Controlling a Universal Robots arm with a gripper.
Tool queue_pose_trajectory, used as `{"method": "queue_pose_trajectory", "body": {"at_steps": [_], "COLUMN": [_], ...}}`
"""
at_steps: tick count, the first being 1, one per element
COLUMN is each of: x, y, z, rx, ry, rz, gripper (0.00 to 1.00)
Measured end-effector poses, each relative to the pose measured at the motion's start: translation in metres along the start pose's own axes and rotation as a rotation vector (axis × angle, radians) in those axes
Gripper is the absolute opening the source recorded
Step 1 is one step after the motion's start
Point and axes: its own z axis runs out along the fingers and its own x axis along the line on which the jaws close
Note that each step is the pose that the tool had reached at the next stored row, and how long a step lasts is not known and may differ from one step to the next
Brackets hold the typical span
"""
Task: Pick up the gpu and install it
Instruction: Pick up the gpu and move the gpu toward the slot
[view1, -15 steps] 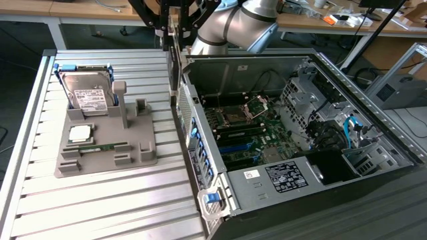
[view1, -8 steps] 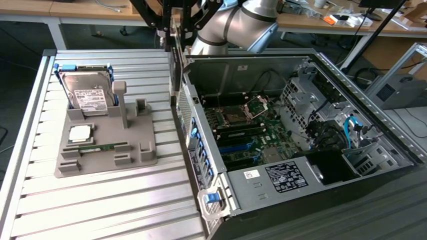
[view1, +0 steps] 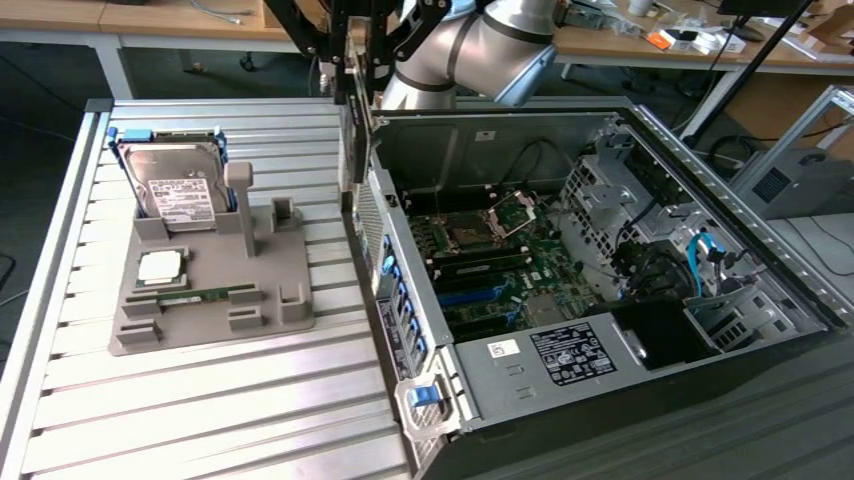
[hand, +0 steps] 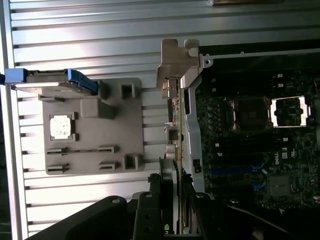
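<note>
Gpu (hand: 172, 90) clamped edge-on in the hand (hand: 174, 192).

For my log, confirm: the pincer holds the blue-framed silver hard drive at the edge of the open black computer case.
Wrong object: the pincer holds the thin dark gpu card with a silver bracket at the edge of the open black computer case, as the wrist view shows.

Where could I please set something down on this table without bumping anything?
The bare ribbed table nearest the camera, bordered by the grey fixture and the computer case. Crowded: between fixture and case, where the gripper holds the gpu.
</note>
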Motion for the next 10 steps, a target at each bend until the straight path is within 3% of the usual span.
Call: {"method": "queue_pose_trajectory", "body": {"at_steps": [10], "x": [-0.0047], "y": [-0.0004], "z": [0.0005], "rx": [0.0007], "ry": [-0.0001], "rz": [0.000], "gripper": [0.27]}}
